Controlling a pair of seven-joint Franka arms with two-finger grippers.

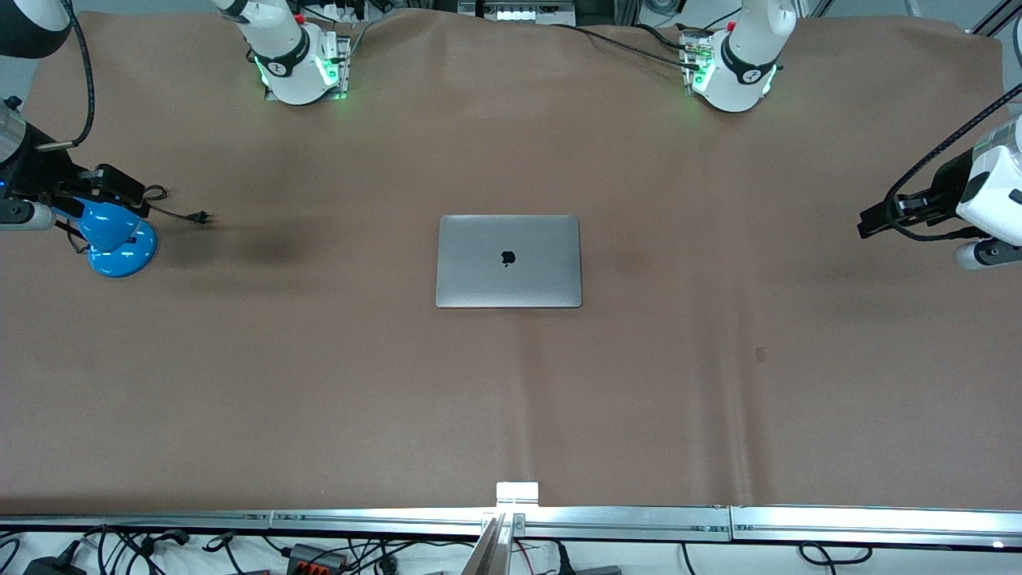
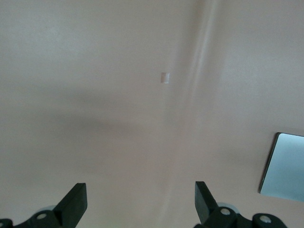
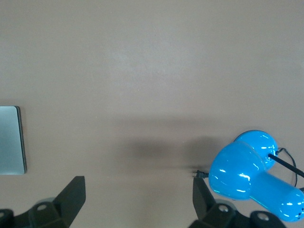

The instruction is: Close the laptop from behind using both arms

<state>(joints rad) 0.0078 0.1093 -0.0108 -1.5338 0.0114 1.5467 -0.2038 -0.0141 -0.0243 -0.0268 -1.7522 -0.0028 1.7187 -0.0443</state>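
While one laptop (image 1: 509, 260) lies shut, the left pincer (image 2: 140, 204) and the right pincer (image 3: 137, 202) hover spread.

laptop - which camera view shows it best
The front view: the whole laptop lies shut, lid and logo in sight, mid-table. The left wrist view catches only a corner, the right wrist view only an edge strip.

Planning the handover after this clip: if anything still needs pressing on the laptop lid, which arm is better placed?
Neither clearly. The laptop already lies shut mid-table. The left gripper and the right gripper both hover open at their own ends of the table, about equally far; the right hangs over a blue desk lamp.
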